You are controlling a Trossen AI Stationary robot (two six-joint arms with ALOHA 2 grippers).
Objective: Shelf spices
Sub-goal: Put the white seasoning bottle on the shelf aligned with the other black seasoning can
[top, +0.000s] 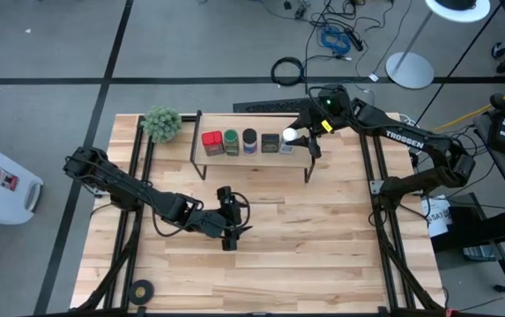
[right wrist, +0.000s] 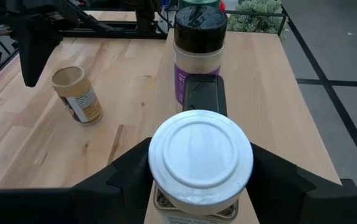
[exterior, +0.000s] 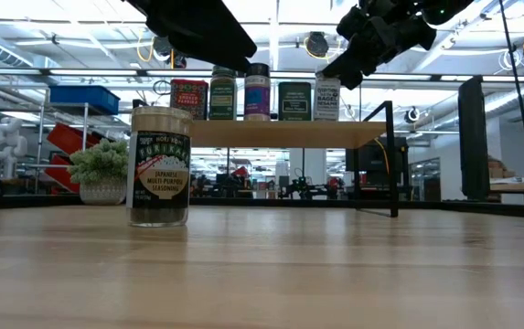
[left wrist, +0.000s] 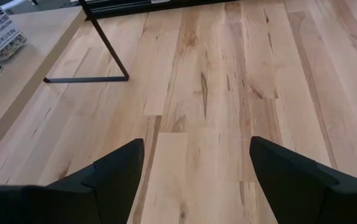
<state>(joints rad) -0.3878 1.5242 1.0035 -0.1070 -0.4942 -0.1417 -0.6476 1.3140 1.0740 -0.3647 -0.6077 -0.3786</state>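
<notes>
Wooden shelf [top: 234,157] carries five spices in one row: red tin [top: 211,141], green-lidded jar [top: 231,141], dark-lidded jar [top: 249,140], dark square tin [top: 270,142] and white-lidded jar [right wrist: 200,155], which my right gripper [right wrist: 200,177] brackets at the row's end, fingers flanking it. One tan jar [exterior: 159,166] stands on the table [top: 323,255] near my left gripper [left wrist: 197,177], fingers wide and empty.

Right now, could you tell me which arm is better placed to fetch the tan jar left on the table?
Left: its open gripper hovers beside the tan jar; the right gripper is at the shelf around the white-lidded jar.
</notes>
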